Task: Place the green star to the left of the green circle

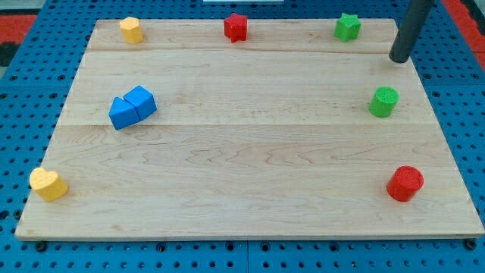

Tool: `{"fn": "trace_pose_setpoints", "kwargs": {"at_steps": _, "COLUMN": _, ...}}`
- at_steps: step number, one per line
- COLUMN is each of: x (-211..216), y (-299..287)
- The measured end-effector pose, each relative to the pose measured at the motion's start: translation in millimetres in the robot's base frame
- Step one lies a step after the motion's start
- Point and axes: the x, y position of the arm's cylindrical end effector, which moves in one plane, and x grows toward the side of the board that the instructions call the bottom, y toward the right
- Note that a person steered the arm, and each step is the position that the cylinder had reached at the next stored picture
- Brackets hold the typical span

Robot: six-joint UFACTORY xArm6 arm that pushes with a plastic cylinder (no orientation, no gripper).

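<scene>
Currently, my tip (398, 58) is set down near the board's right edge, toward the view's top, with the dark rod rising out of the frame; nothing is held, since a bare rod can only push, and no block is touched by it. The green star (348, 26) is found up and to the view's left of my tip, close to the top edge and apart from it; the green circle (383, 101) is found below my tip, slightly to the view's left, also apart. My tip is thus placed between the two green blocks but off to their right; from that side the star can probably be driven leftward and downward, which is judged to be why this spot is occupied. The star is only somewhat left of the circle, and above it, so the task is judged barely begun. Farther out, a red circle (405, 183) is seen at the lower right, a red star (236, 27) and a yellow block (131, 29) along the top edge, two blue blocks (132, 108) touching each other at the left, and a yellow heart (48, 184) at the lower left of the wooden board (250, 167); none is placed in the star's likely path.
</scene>
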Motion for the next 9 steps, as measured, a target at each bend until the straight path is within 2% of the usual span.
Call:
{"fn": "trace_pose_setpoints", "kwargs": {"at_steps": 1, "x": -1.4, "y": 2.7}}
{"fn": "trace_pose_setpoints", "kwargs": {"at_steps": 2, "x": -25.6, "y": 28.0}}
{"fn": "trace_pose_setpoints", "kwargs": {"at_steps": 3, "x": -98.1, "y": 66.1}}
{"fn": "trace_pose_setpoints", "kwargs": {"at_steps": 4, "x": -105.0, "y": 59.9}}
{"fn": "trace_pose_setpoints", "kwargs": {"at_steps": 6, "x": -107.6, "y": -56.4}}
{"fn": "trace_pose_setpoints", "kwargs": {"at_steps": 7, "x": -89.4, "y": -135.4}}
{"fn": "trace_pose_setpoints", "kwargs": {"at_steps": 8, "x": -64.0, "y": -186.8}}
{"fn": "trace_pose_setpoints", "kwargs": {"at_steps": 9, "x": -60.3, "y": -188.5}}
